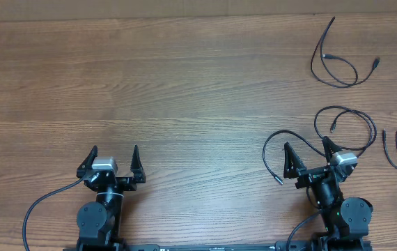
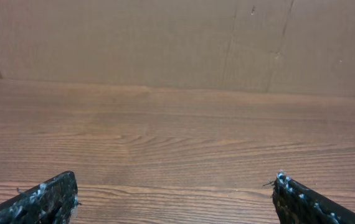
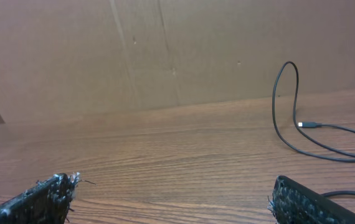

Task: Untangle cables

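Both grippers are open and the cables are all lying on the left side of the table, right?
No. The left gripper and right gripper are open, but the cables lie on the right side of the table; the overhead view shows it.

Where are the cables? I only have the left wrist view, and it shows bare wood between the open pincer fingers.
Observer: All of them lie on the right half of the table. The nearest cable curves beside the right pincer.
Operator: Are they all in one knot?
Observer: No. In the overhead view, the far cable lies by itself, apart from the others.
Operator: Is the right pincer holding anything?
Observer: No. It is open with nothing between its fingers, like the left pincer.
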You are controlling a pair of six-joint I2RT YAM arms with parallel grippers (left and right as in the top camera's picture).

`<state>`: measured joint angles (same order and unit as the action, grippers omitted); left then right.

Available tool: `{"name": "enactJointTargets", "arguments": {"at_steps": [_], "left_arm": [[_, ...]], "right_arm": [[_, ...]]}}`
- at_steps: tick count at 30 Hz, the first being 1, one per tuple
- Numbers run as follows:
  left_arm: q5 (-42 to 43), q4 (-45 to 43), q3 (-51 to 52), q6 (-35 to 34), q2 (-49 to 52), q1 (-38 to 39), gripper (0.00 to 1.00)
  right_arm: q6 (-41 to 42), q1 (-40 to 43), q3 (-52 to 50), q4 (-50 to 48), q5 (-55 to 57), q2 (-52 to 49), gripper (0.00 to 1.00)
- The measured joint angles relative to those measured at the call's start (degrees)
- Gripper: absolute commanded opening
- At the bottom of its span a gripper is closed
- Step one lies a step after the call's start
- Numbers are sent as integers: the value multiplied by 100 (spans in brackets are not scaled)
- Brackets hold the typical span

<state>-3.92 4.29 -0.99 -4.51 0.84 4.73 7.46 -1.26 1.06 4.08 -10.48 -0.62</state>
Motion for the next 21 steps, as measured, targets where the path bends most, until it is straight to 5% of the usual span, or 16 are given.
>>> {"name": "enactJointTargets", "arguments": {"at_steps": [21], "left_arm": [[0, 0, 0, 0, 0, 0, 100]], "right_arm": [[-208, 0, 0, 107, 905, 0, 100]]}}
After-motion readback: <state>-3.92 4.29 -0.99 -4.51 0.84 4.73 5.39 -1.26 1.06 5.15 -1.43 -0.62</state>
